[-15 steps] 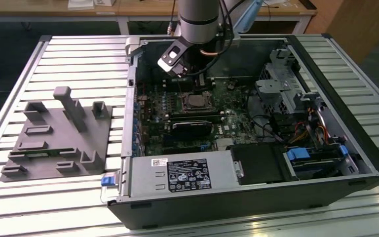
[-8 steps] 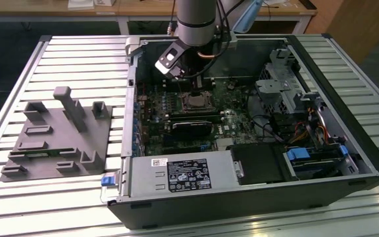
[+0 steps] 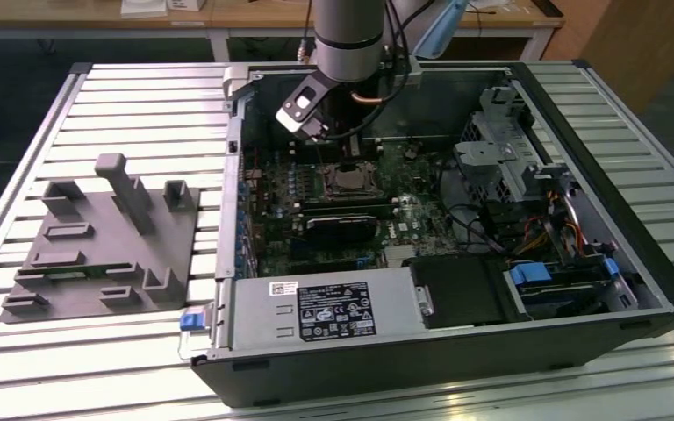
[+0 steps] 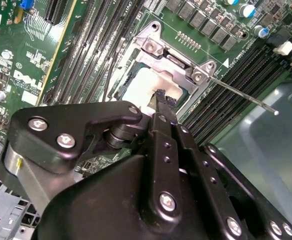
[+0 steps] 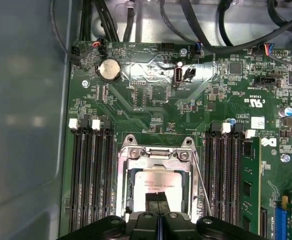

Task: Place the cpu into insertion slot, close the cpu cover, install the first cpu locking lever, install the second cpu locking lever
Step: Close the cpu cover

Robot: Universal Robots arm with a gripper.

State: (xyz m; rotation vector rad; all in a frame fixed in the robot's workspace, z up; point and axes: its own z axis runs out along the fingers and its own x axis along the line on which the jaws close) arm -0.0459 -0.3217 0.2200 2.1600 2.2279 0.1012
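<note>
The cpu (image 5: pixel 156 181) lies in the insertion slot (image 3: pixel 349 180), its pale metal top showing through the square window of the cpu cover (image 5: pixel 124 172). The silvery cover (image 4: pixel 172 64) lies flat over the chip (image 4: pixel 138 87). A thin metal locking lever (image 4: pixel 241 96) slants out from one side of the socket; in the first wrist view this lever (image 5: pixel 202 187) runs along the cover's edge. My gripper (image 5: pixel 157 199) hangs just above the chip's edge, fingers pressed together with nothing between them. Its black fingertips (image 4: pixel 161 97) point down at the chip. In the exterior view the gripper (image 3: pixel 340 145) stands over the socket.
Black memory slots (image 5: pixel 91 170) flank the socket on both sides. A long black card (image 3: pixel 343 224) lies in front of it, with the power supply (image 3: pixel 319 311) at the case front. Cables and a drive cage (image 3: pixel 507 167) fill the exterior view's right. A grey fixture (image 3: pixel 103 241) sits outside the case.
</note>
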